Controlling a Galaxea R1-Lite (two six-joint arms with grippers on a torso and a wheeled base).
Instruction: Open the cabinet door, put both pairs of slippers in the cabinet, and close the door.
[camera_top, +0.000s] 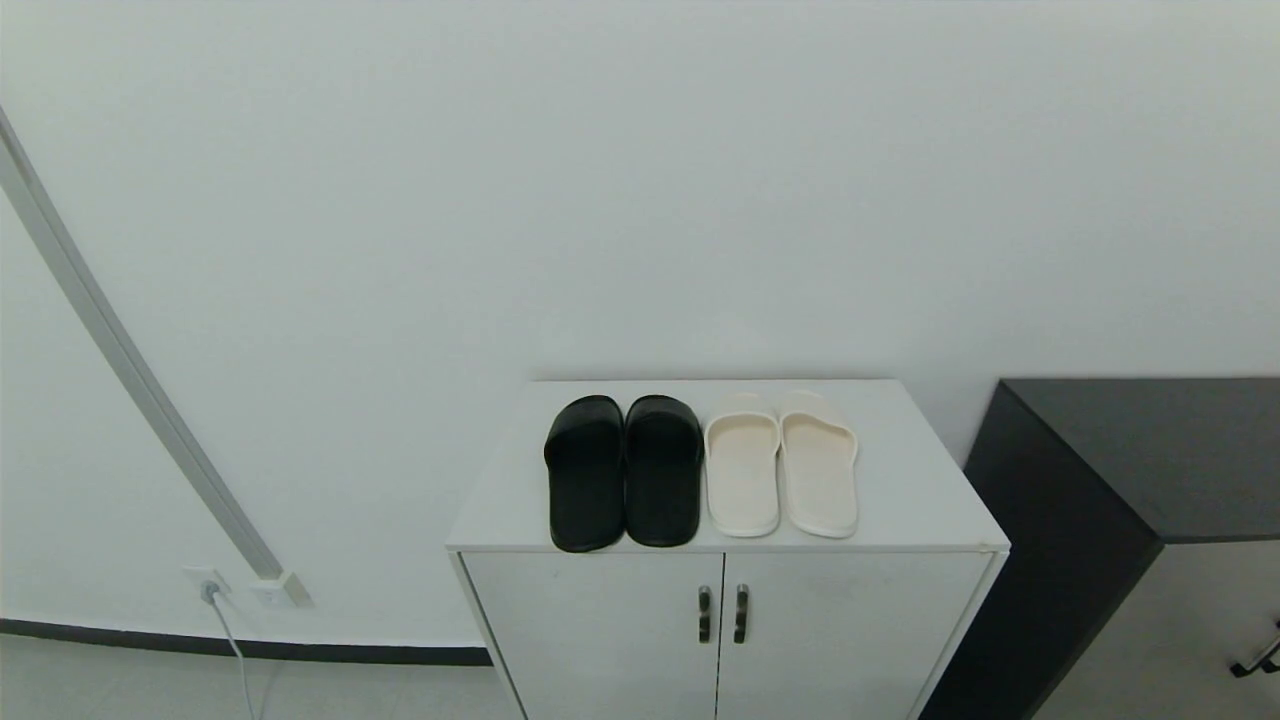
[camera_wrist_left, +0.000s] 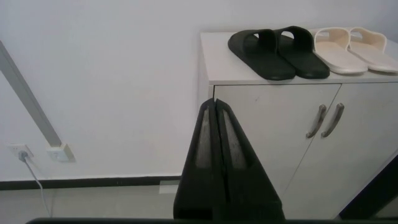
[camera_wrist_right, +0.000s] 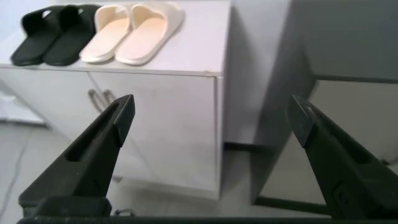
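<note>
While two slipper pairs (camera_top: 660, 470) (black (camera_top: 585, 475), cream (camera_top: 742, 470)) top the cabinet (camera_top: 915, 490), left end effector (camera_wrist_left: 215, 109) sits clenched, right (camera_wrist_right: 212, 106) released.

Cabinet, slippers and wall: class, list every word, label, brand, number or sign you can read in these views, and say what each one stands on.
None: no word, label, number or sign can be read in any view.
The cabinet, its door handles, the black slippers and the cream slippers carry no visible print.
Wall socket: any marking is too small to tell.
</note>
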